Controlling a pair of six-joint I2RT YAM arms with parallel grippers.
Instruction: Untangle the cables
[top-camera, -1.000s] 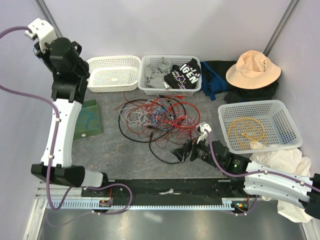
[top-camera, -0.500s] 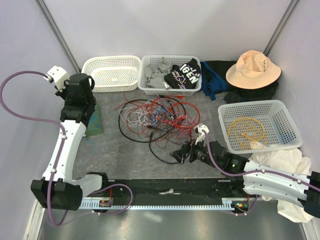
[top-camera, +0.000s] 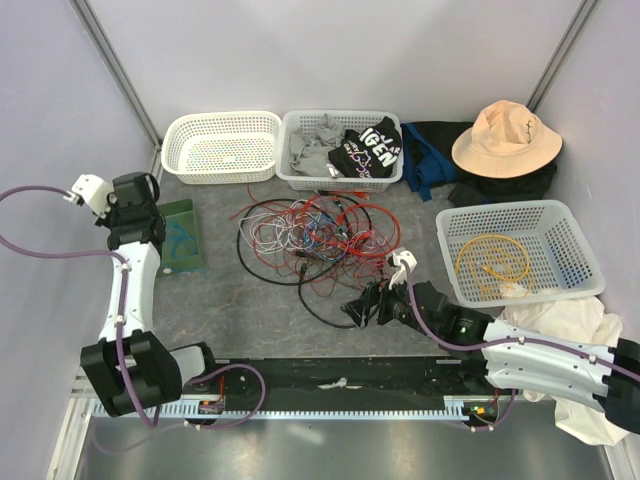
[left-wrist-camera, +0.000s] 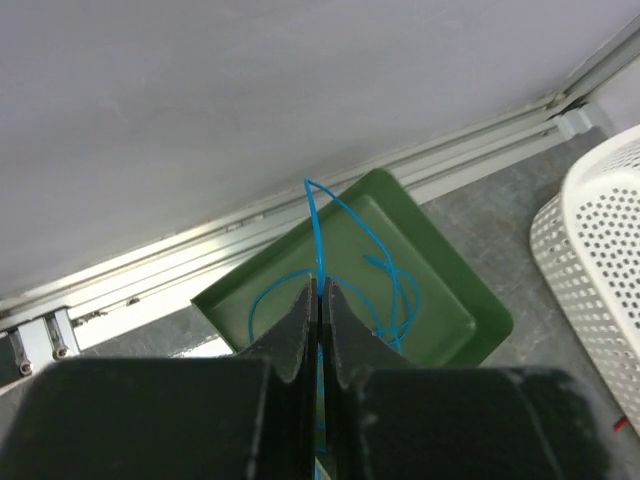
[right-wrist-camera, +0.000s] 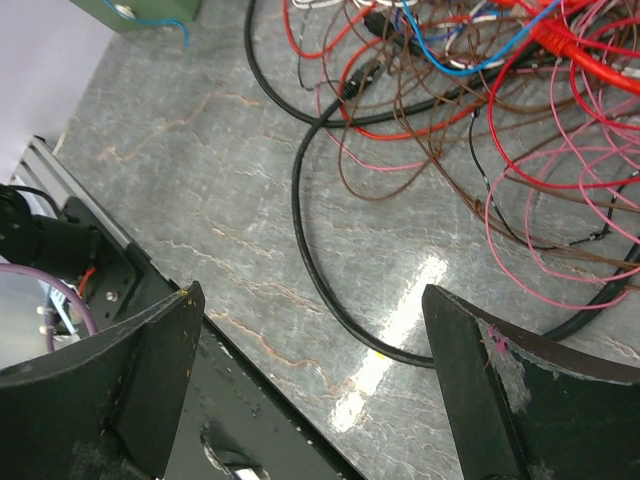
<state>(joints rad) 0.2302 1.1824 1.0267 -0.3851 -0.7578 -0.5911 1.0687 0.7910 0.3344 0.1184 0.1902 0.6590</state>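
The left gripper (left-wrist-camera: 319, 290) has its jaws pinched on a blue cable (left-wrist-camera: 330, 215) over the green tray (left-wrist-camera: 445, 300) at far left, seemingly parking it apart; the right gripper (right-wrist-camera: 312, 295), jaws spread wide, hovers at the near edge of the cable tangle (top-camera: 320, 235) in the middle of the surface (top-camera: 230, 300), likely choosing another strand.

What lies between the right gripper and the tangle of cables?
In the right wrist view, the open right gripper faces bare grey tabletop crossed by one black cable loop trailing out of the tangle of cables; nothing else lies there.
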